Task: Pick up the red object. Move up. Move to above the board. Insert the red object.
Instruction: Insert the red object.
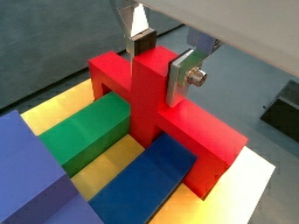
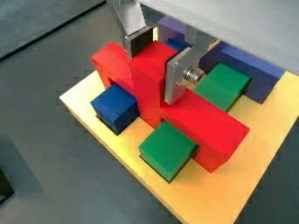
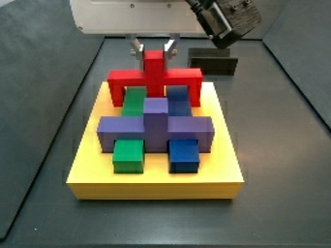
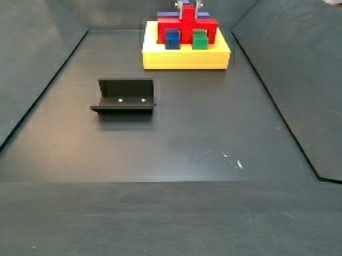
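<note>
The red object (image 1: 198,131) sits on the yellow board (image 1: 251,188) at its far end, bar and legs down, central post upright. It also shows in a wrist view (image 2: 211,122) and in both side views (image 3: 123,77) (image 4: 187,12). My gripper (image 1: 158,59) stands straight over it, with one silver finger on each side of the post's top and both against it. The gripper also shows in a wrist view (image 2: 156,57) and a side view (image 3: 154,46). The board also appears in other views (image 2: 222,188) (image 3: 155,179) (image 4: 187,58).
A purple cross-shaped block (image 3: 155,124), a green block (image 3: 128,155) and a blue block (image 3: 184,155) sit on the board in front of the red object. The dark fixture (image 4: 124,97) stands on the grey floor away from the board, also seen in a side view (image 3: 214,65).
</note>
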